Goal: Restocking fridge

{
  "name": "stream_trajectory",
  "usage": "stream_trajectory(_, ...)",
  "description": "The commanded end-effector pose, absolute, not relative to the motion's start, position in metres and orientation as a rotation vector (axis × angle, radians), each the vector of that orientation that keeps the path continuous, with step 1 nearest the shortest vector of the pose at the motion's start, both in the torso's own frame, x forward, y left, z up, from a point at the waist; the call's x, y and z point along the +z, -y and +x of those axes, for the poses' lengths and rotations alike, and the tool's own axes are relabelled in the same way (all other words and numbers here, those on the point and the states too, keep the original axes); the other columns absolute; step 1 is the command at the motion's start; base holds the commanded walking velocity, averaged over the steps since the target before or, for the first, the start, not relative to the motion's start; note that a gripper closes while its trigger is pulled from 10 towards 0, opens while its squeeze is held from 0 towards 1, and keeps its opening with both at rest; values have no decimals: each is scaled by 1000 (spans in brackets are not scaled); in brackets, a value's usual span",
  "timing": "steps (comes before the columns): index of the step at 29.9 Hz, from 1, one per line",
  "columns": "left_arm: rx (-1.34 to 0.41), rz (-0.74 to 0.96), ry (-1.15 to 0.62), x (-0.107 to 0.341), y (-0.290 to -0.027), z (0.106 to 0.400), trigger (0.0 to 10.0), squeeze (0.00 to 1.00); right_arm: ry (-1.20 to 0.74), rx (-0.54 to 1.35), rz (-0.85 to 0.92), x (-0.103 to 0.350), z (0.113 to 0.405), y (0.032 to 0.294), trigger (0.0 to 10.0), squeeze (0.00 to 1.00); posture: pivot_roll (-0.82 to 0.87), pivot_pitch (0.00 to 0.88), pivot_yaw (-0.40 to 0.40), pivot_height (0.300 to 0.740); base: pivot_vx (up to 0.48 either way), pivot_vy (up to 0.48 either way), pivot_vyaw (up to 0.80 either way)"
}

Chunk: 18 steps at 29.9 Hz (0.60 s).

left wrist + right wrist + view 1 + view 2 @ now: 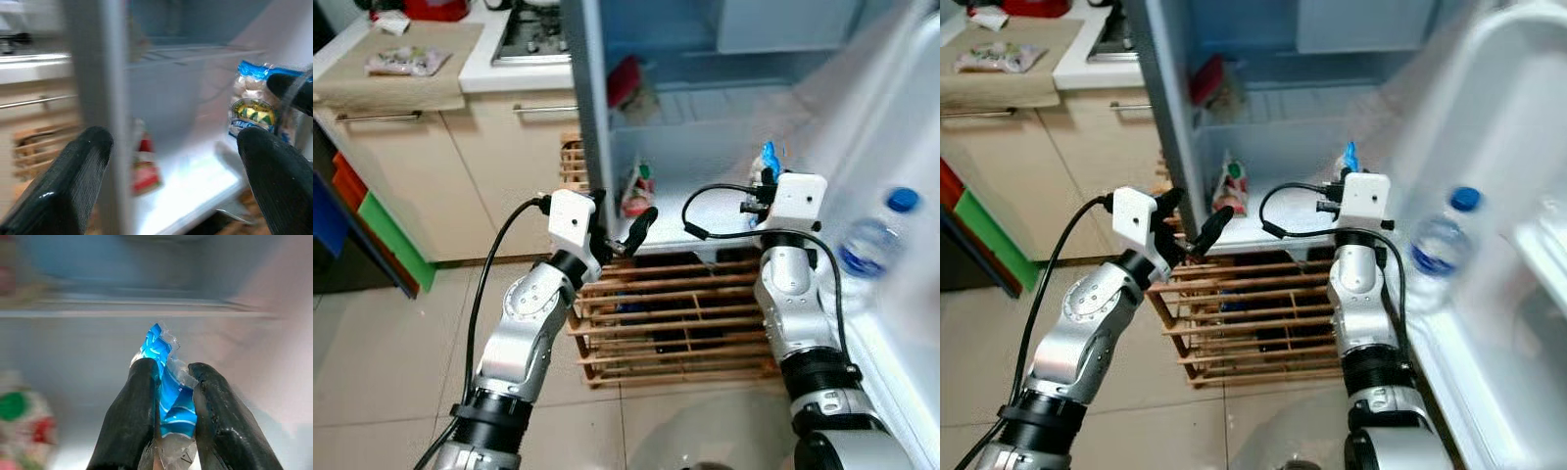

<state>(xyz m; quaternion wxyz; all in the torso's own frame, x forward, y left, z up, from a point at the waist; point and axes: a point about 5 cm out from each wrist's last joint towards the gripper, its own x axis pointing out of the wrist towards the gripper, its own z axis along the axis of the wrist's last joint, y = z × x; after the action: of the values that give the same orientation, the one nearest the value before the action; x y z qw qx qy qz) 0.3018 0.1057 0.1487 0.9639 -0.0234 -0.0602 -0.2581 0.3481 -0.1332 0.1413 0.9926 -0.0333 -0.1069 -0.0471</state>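
Placing step: right gripper [173, 406] pinches blue snack bag [168, 382] over fridge shelf [705, 220], probably unseated. Next: lower, release. Left gripper [625, 230] wide, empty, at 9 o'clock.

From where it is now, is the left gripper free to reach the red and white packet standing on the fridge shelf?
Probably no. The left gripper is open and empty at the shelf's front edge, with the red and white packet just beyond its fingertips but the front edge of the fridge's side wall in the way.
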Motion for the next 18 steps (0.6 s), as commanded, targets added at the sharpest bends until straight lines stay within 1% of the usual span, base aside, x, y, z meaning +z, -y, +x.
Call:
stream_trajectory(1,-571,-42,158,160,-94,299,10000,0,244,-133,-67,147,350,147,0,0,-45,29,47,740,0,0,0)
stream_trajectory(10,-635,-44,204,177,-90,292,10000,0,193,-126,-3,141,355,141,0,0,-16,44,54,740,0,0,0)
stream_trajectory(13,-657,-40,196,177,-90,290,10000,0,173,-118,26,142,361,136,0,0,-1,50,57,740,0,0,0)
stream_trajectory(14,-683,-41,175,175,-89,287,10000,0,163,-110,47,146,368,131,0,0,14,59,57,740,0,0,0)
stream_trajectory(18,-734,-38,147,172,-87,280,10000,0,129,-131,110,149,376,129,0,0,40,74,54,740,0,0,0)
